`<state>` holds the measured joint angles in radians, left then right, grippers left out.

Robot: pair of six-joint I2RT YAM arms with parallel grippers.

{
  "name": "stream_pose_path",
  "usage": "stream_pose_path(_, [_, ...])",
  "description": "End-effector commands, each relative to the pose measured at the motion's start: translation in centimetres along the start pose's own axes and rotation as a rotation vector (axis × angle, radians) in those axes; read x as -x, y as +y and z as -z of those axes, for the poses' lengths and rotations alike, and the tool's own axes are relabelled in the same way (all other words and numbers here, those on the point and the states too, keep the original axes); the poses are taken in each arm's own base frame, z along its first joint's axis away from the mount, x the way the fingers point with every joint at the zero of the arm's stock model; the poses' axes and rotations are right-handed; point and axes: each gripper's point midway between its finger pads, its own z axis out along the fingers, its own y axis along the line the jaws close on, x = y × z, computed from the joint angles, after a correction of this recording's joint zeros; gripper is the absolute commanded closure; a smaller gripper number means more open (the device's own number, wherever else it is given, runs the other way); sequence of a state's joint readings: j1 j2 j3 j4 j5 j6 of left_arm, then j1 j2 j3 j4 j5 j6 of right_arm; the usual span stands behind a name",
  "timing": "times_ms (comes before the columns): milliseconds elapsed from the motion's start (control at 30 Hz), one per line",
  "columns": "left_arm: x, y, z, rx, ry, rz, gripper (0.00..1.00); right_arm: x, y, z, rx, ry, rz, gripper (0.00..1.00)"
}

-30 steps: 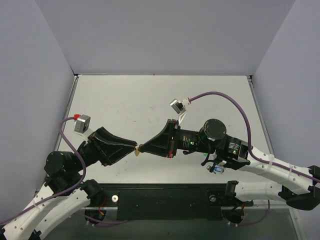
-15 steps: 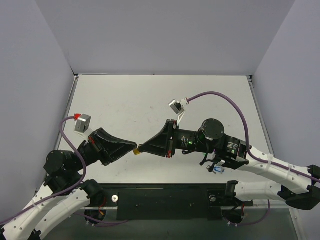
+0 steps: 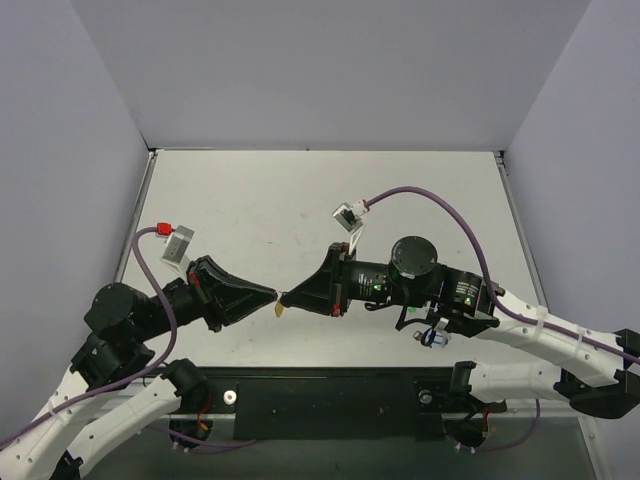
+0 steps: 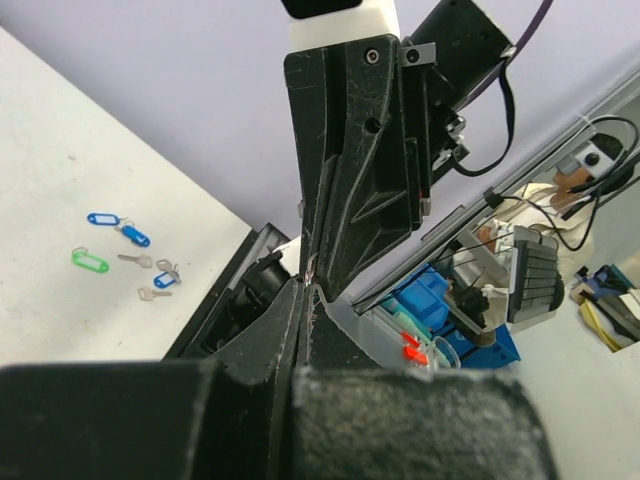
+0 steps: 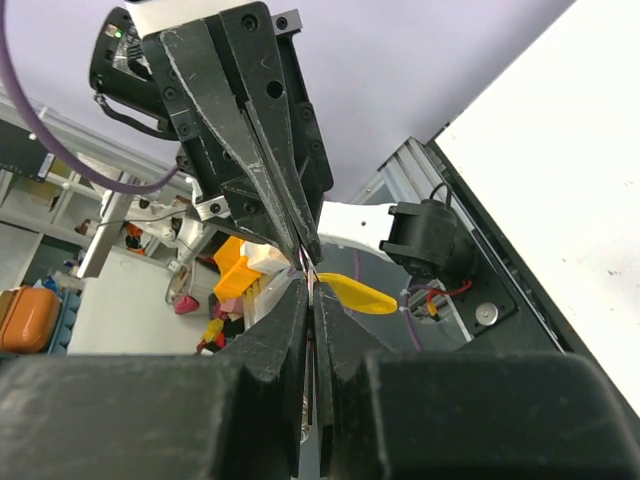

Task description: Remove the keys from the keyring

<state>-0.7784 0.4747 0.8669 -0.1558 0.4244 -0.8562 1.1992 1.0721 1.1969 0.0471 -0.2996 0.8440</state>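
Left arm has swung its elbow out toward the left wall since a second ago, and its jaws, which were parted back then, are now clenched.

Overhead cam: left gripper [image 3: 272, 294] and right gripper [image 3: 286, 298] sit nose to nose above the near part of the table [image 3: 300, 200], tips basically touching. The yellow-capped key [image 3: 279, 310] dangles just under that meeting spot, off the table surface.

Left wrist cam: the left gripper's own fingers [image 4: 290, 330] are pressed together with no gap, and the right gripper [image 4: 313, 268] comes down from above onto their tips. Off to the left on the table there's a little scatter of loose keys [image 4: 152, 294] with blue tags [image 4: 134, 236] and a green tag [image 4: 90, 261], well apart from the grippers.

Right wrist cam: the right gripper's fingers [image 5: 285, 320] are squeezed shut too, and the left gripper [image 5: 306, 252] meets them tip to tip. The yellow cap sticks out sideways right at that pinch point. The keyring is too small to make out, so can't tell which gripper has the ring and which has the key.
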Motion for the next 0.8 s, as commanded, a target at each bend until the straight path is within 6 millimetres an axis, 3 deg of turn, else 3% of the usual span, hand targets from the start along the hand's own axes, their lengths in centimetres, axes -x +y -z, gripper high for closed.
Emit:
stream_pose_path(0, [0.0,-0.7,0.3,-0.009,0.038,-0.061,1.0,0.7,0.6,0.0,-0.009,-0.003,0.032,1.0])
stream_pose_path(767, [-3.6,3.0,0.4,0.135,0.265,-0.077,1.0,-0.2,-0.6,-1.2,-0.073,0.073,0.045,1.0])
